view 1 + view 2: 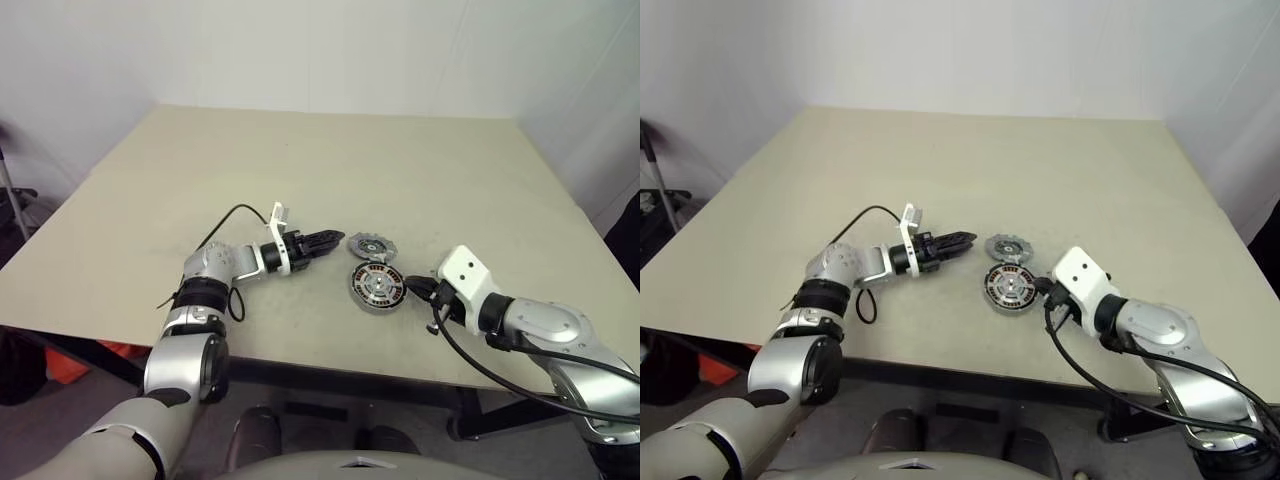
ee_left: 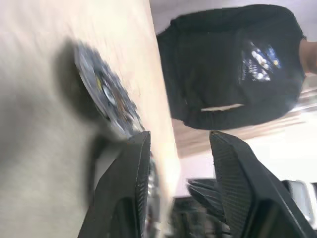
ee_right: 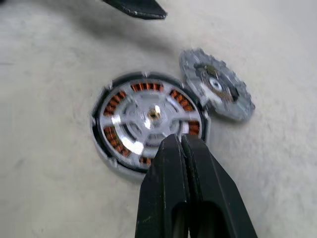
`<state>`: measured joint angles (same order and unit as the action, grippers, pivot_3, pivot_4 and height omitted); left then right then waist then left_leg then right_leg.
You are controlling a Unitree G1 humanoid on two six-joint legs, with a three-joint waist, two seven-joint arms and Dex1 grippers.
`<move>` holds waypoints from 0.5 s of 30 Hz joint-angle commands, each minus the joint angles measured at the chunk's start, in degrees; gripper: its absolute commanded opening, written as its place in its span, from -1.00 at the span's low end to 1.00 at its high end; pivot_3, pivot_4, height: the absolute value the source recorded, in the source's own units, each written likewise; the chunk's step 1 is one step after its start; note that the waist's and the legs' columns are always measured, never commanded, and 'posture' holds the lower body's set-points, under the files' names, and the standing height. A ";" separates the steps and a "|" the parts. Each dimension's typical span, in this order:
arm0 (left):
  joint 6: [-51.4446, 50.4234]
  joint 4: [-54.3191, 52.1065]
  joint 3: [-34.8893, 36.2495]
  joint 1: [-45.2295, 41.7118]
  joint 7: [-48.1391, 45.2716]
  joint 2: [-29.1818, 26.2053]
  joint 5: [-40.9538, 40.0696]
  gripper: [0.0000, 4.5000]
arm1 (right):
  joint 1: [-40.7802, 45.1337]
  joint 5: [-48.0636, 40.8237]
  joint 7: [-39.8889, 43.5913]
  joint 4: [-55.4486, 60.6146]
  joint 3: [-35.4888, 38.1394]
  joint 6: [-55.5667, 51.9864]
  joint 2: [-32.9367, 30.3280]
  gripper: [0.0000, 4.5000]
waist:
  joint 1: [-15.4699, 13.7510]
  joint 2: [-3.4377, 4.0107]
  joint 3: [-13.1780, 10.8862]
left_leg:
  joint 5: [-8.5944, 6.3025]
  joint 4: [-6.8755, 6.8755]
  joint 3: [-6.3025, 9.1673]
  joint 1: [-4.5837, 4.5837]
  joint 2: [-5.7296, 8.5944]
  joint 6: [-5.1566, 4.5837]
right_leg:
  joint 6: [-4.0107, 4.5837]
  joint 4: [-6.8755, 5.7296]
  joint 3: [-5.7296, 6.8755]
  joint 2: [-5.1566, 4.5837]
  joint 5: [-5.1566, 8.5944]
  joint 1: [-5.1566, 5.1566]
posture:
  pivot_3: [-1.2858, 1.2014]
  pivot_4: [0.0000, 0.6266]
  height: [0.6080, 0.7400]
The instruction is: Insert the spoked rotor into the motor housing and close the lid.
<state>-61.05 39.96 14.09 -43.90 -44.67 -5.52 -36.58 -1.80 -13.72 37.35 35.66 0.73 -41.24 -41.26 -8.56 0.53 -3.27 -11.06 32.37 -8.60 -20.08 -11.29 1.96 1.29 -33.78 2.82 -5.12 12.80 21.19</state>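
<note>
Housing (image 3: 148,121) (rotor (image 3: 143,119) seated inside) mid-tabletop (image 1: 300,160), lid (image 3: 218,84) touching; right claw (image 3: 181,144) shut, left claw (image 1: 338,238) parted, empty.

Lab — bare table (image 1: 300,170), white walls

Lid (image 3: 216,85) lies just behind motor housing (image 3: 148,121), seemingly touching, on table (image 1: 330,170).

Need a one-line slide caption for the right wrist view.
Shut right gripper poised over the motor housing, spoked rotor seated inside, lid lying beside it on the table.
</note>
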 commanded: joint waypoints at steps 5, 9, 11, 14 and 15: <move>19.92 -10.21 -13.29 6.69 -2.18 -3.14 12.81 -0.11 | 8.36 1.46 -2.58 -5.42 -4.60 1.71 4.72 -1.00 | 0.21 0.02 0.01 | 0.03 0.01 -0.01 0.00 -0.01 0.06 | 0.00 -0.01 0.00 0.00 0.00 0.00 | 0.03 -1.00 1.00; 25.60 -13.26 -16.04 8.92 -2.42 -4.27 15.80 -0.11 | 11.06 2.58 -3.29 -9.91 -7.00 3.00 7.32 -1.00 | 0.24 0.02 0.01 | 0.12 -0.01 0.00 -0.02 -0.02 0.21 | -0.01 -0.01 0.02 0.00 -0.01 0.01 | 0.03 -1.00 1.00; 27.07 -14.27 -16.36 9.47 -1.90 -4.45 16.46 -0.11 | 11.26 2.60 -3.47 -11.87 -7.55 3.26 8.51 -1.00 | 0.22 0.03 0.02 | 0.13 0.00 -0.01 -0.03 -0.02 0.23 | 0.00 -0.02 0.02 0.00 -0.01 0.01 | 0.03 -1.00 1.00; 27.86 -15.96 -15.76 10.03 -0.94 -4.48 16.41 -0.11 | 9.56 3.79 -3.46 -15.82 -8.94 4.75 9.15 -1.00 | 0.28 0.03 0.02 | 0.13 0.00 -0.01 -0.04 -0.01 0.23 | 0.00 -0.02 0.02 0.00 -0.01 0.02 | 0.03 -1.00 1.00; 27.85 -16.36 -15.45 10.10 -0.77 -4.52 16.25 -0.11 | 8.92 4.19 -3.35 -16.15 -9.20 5.29 8.94 -1.00 | 0.29 0.04 0.02 | 0.13 0.00 -0.01 -0.05 -0.01 0.23 | 0.00 -0.02 0.02 0.00 -0.01 0.02 | 0.03 -1.00 1.00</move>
<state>-34.26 26.51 -1.97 -33.21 -45.64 -9.77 -20.06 7.58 -10.56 33.99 19.79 -8.17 -37.03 -31.90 -8.27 0.57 -3.24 -10.94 32.37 -8.62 -20.13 -11.30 2.18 1.29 -33.80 2.84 -5.13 12.80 21.23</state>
